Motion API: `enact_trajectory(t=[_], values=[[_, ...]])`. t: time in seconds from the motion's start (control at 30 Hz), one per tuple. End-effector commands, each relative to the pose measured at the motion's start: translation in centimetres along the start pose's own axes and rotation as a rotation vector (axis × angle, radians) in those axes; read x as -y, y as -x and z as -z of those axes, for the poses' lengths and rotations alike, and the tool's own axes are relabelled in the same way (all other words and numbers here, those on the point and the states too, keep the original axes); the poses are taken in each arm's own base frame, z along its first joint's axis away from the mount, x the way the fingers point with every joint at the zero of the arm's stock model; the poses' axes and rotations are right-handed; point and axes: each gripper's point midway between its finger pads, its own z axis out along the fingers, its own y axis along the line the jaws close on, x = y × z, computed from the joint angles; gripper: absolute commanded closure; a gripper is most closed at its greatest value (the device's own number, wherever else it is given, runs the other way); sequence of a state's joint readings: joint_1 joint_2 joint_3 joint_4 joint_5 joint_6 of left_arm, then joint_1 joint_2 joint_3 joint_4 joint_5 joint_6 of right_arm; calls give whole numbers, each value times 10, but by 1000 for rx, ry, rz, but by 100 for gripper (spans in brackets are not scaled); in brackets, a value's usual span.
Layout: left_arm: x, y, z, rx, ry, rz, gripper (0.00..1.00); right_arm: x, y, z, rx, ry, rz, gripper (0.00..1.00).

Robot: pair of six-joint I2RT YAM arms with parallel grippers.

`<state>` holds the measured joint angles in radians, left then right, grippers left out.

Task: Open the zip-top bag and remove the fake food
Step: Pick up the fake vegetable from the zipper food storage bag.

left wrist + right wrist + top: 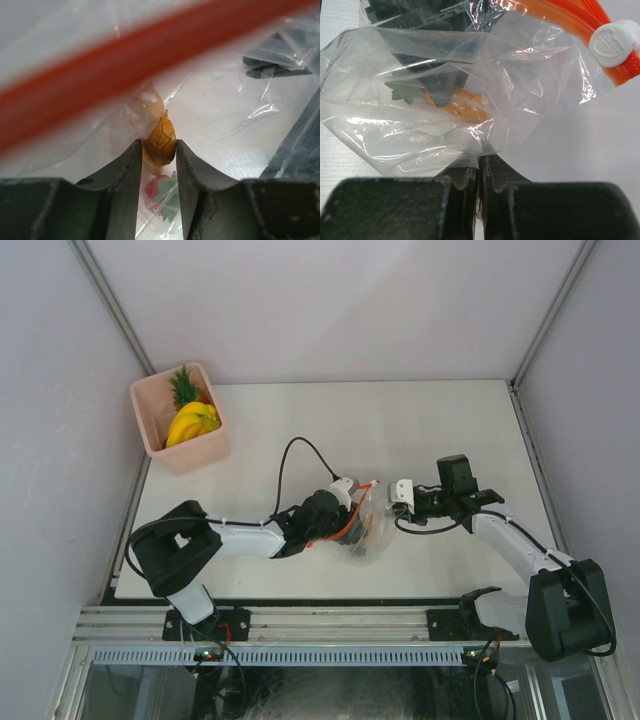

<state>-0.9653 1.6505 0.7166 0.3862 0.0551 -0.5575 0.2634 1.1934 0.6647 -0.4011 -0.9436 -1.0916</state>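
1. L gripper (159, 144): we see both fingers closed on an orange toy piece (162, 131) inside the zip-top bag (364, 530). The piece alone keeps the jaws apart. A red-and-green bit (160, 197) lies below, between the fingers.
2. R gripper (480, 159): jaws are pressed together, pinching a fold of bag film on the bag's right side.
3. Edges/clearance: the bag sits mid-table, toward the near edge, between the two grippers. Open table (450, 420) lies far and right of it. Walls close the table in on the left, far and right sides.
4. View diffs:
   - The L wrist cam shows the grip itself, with the red zip strip (100, 75) blurred across the top, close to the lens.
   - The R wrist cam shows the white slider (612, 42) on the strip, plus the dark L fingers thru the film.
   - Only the top cam shows the pink bin (195, 452) at the far-left corner. It holds a banana bunch (192, 423) and a pineapple (184, 388), well apart from the bag.
5. Surface/room: white matt table, pale grey walls w/ metal corner posts.
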Motion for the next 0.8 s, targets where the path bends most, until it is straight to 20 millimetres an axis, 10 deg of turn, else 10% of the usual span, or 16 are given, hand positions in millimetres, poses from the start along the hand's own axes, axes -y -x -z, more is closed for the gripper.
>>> enact_trajectory(t=[0.0,0.2,0.37,0.77], values=[[11,31,-8,65,-7,-6,62,11,18,1,33,-8,33,100],[3,31,-16,58,33,-11,64,11,18,1,33,-8,35,100],[4,35,-13,72,31,-7,88,12,18,2,31,-10,35,100],[24,55,42,206,-176,100,98,18,15,8,18,-42,37,100]])
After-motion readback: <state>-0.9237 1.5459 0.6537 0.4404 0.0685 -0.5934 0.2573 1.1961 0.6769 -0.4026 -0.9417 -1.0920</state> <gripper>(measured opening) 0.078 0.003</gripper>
